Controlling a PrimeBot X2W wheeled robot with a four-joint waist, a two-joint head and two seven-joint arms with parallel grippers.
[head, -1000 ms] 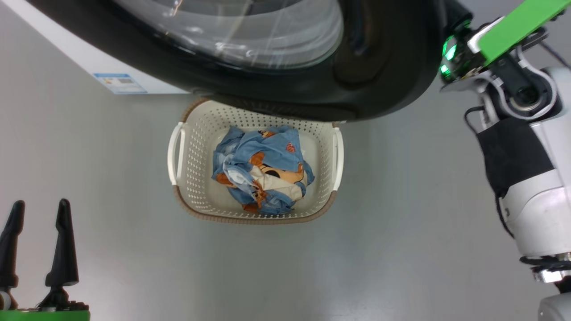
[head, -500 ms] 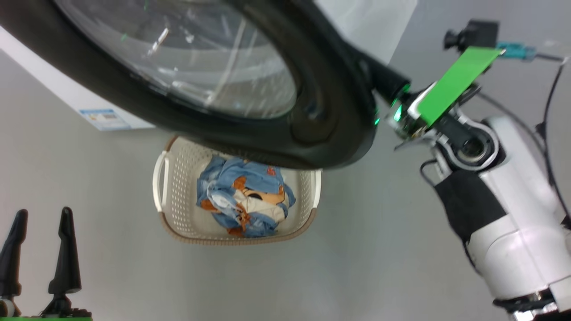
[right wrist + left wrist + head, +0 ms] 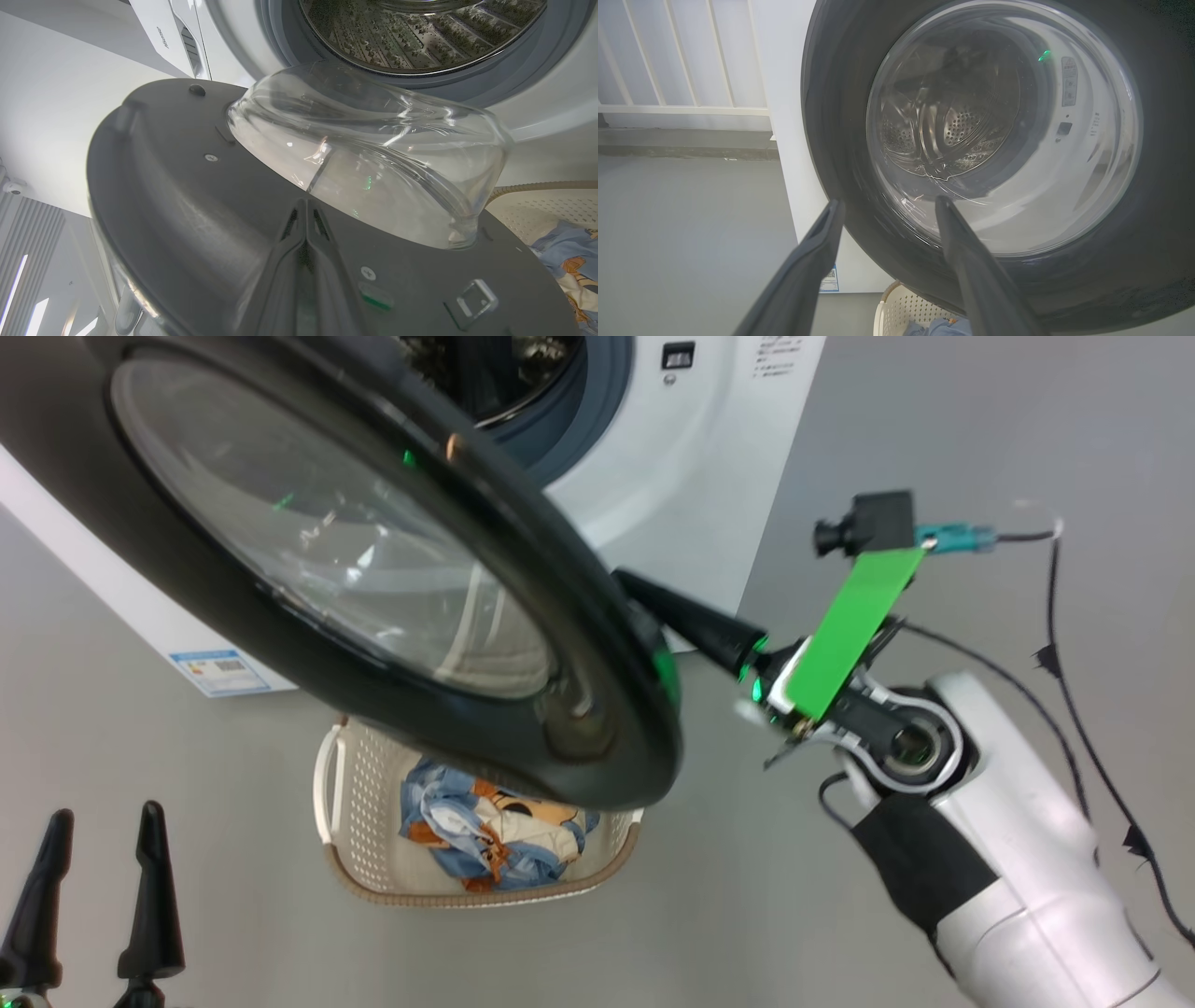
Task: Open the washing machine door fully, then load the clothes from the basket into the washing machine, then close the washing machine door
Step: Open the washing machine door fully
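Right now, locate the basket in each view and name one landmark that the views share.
Head view: basket low, left of centre, partly under the washing machine door.
Left wrist view: basket at the bottom edge, centre, below the washing machine door.
Right wrist view: basket at the right edge, lower half, past the washing machine door.
Shared landmark: the washing machine door, with its bulging glass.

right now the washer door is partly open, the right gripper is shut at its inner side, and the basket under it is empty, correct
Not quite: the basket is not empty. The head view shows crumpled blue clothes in it. The rest stands: the washing machine door is partly open, with the right gripper shut at its inner side.
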